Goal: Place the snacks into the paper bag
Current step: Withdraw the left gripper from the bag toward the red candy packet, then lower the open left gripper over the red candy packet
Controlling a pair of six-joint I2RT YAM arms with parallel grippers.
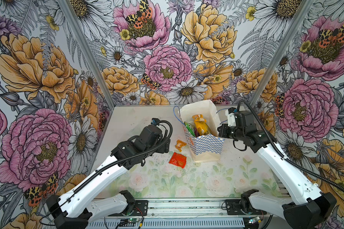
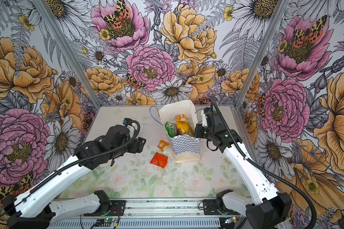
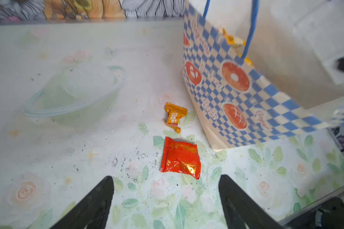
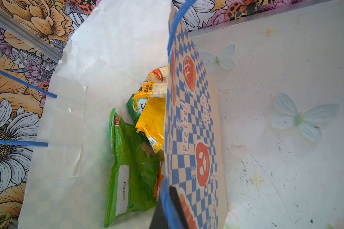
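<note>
Red foil marks the nearer target: the red packet [image 3: 180, 158] lies flat on the counter [image 3: 87, 148] just ahead of the left end effector [image 3: 166, 177], whose fingers stand spread wide with nothing between them. The packet is offset a little toward the finger on the bag's side rather than centred in the gap. It is close to square, its edges roughly in line with and across the reach, so I judge that no particular wrist turn is called for, only a small shift toward the bag and a descent. Further ahead along the same line, and apart from the red one, sits the smaller orange packet [image 3: 174, 117], crumpled, its long axis running roughly away from the end effector with a slight slant. The paper bag [image 1: 207, 146] stands upright beyond and to the bag-side finger's flank, near both packets but touching neither, as far as the views show. The right end effector [image 4: 168, 198] is clenched on the bag's checkered wall at the rim, holding the mouth wide; inside lie a green packet [image 4: 131, 168] and a yellow packet [image 4: 151, 119] among others. The left arm is therefore both nearer to the loose packets and the only free one.
</note>
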